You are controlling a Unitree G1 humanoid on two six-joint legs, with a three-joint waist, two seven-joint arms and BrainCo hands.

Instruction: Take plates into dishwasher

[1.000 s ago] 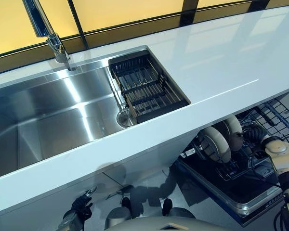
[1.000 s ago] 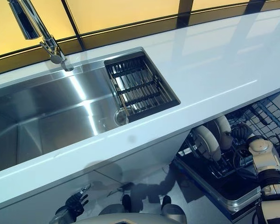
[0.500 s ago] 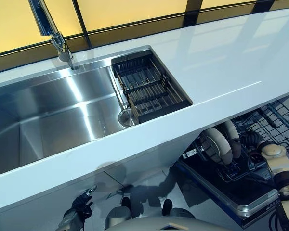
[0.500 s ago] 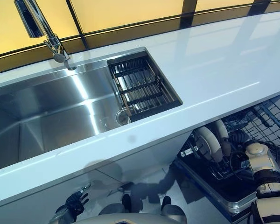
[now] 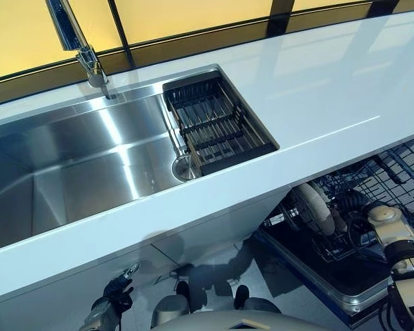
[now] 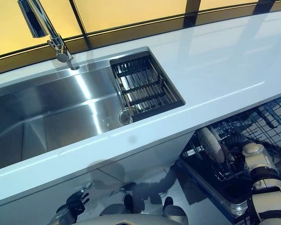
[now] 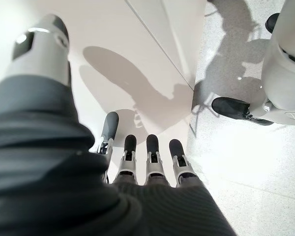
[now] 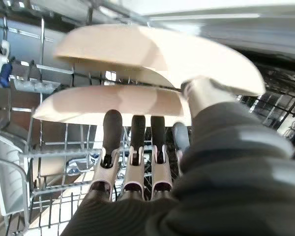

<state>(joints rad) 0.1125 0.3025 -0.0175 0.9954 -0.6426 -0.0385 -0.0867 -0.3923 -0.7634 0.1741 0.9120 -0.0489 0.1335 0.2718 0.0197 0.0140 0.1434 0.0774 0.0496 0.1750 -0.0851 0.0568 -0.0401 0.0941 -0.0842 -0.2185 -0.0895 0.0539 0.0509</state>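
Observation:
Two cream plates stand on edge in the dishwasher's lower wire rack [image 8: 54, 162], under the counter at the lower right. My right hand [image 5: 353, 202] reaches into the rack right behind them. In the right wrist view its straight fingers [image 8: 132, 142] point at the rim of the nearer plate [image 8: 108, 105], and the thumb lies against the farther plate [image 8: 152, 46]. From the head, one plate [image 5: 312, 205] shows clearly beside the hand. My left hand [image 5: 114, 300] hangs low before the white cabinet front, fingers [image 7: 152, 162] straight and empty.
The white counter [image 5: 317, 83] overhangs the rack [image 5: 400, 172] and hides part of it. A steel sink [image 5: 76, 165] holds a black drain basket [image 5: 217, 124], with a faucet [image 5: 76, 38] behind. The dishwasher's front edge [image 5: 345, 293] juts out over the floor.
The view has shifted a little. My right hand has slid slightly down and nearer the plates, and the rear plate is now mostly hidden from the head. The left hand has not moved.

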